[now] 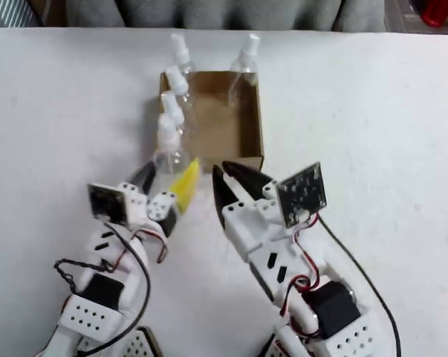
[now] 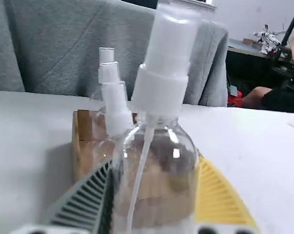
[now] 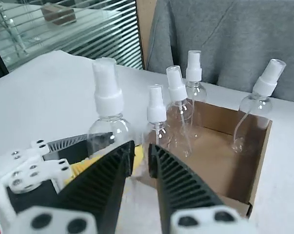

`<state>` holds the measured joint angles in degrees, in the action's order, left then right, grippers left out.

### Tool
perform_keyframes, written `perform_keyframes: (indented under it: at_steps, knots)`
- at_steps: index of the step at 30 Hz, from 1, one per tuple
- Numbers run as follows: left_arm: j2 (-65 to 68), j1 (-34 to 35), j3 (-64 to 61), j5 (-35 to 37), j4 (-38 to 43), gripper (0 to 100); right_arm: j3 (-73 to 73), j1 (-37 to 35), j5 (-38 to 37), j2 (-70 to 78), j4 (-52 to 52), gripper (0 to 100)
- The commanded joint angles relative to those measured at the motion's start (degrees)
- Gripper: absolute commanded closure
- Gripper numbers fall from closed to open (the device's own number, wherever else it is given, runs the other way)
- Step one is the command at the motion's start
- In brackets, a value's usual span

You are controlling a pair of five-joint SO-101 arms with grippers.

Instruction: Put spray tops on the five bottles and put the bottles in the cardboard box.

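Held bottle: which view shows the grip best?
Left wrist view: the bottle sits close up between the fingers of the left gripper. High view shows it from above by the cardboard box; right wrist view, side-on.

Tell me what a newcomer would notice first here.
First, the clear spray-topped bottle clamped in the left tool, between a grey and a yellow finger, outside the near left corner of the cardboard box. Four capped bottles stand in that box, three along its left wall and one in the far right corner. The right tool, black and empty, sits at the box's near edge.
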<state>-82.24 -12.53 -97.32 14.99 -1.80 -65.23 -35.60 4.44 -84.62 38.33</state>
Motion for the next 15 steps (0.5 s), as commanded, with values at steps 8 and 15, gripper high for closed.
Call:
perform_keyframes:
  at_steps: [8,15]
  knots:
    - [-1.1,4.5,7.0,7.7,-0.4,98,-17.9,-18.3,0.8,-7.8,-12.2,98.4]
    - [-1.1,6.1,9.8,10.7,-0.4,98,-21.5,-21.8,0.8,-4.8,-17.5,98.4]
